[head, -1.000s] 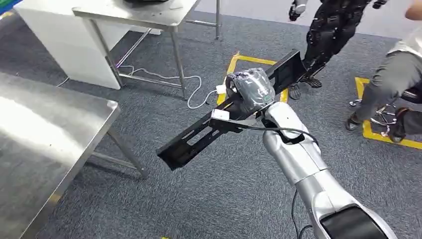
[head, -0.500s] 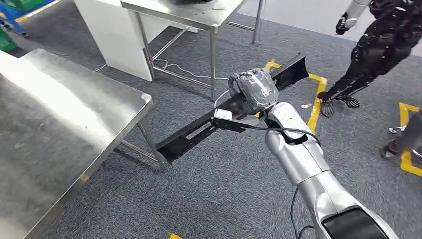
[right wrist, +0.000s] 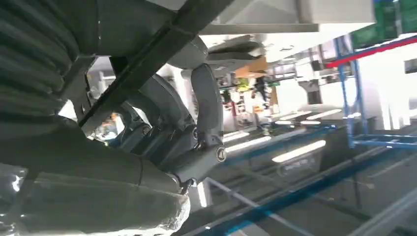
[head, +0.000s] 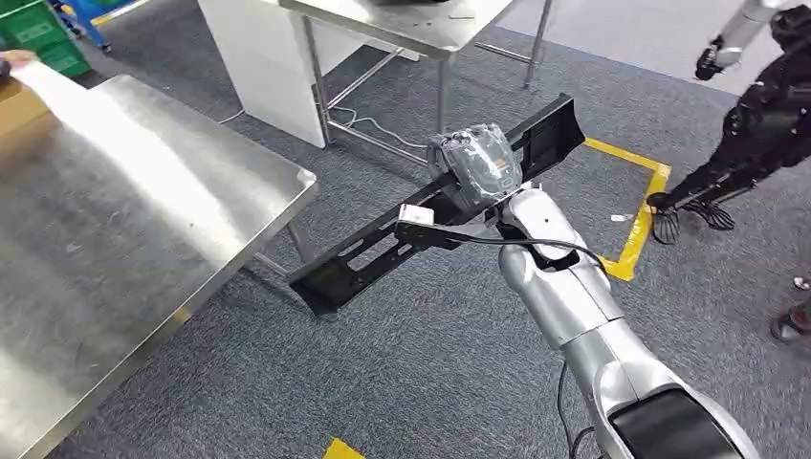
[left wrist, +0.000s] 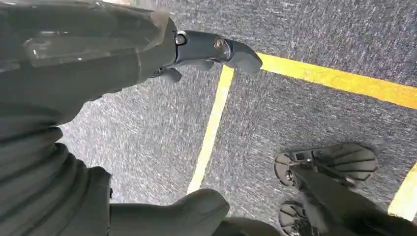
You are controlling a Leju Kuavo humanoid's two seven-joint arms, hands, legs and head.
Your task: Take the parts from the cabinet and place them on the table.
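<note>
The long black bracket [head: 421,229], a slotted metal part, is up in the air over the grey carpet [head: 402,382], tilted, its lower end just beside the corner of the steel worktop [head: 143,220] and its flared end pointing toward the yellow floor tape [head: 641,220]. The right hand [head: 475,167] grips it near the middle, fingers wrapped around the bar. The left hand [left wrist: 98,54] hangs over the carpet, holding nothing, with fingers apart. Another black robot [head: 756,134] stands beyond the tape.
</note>
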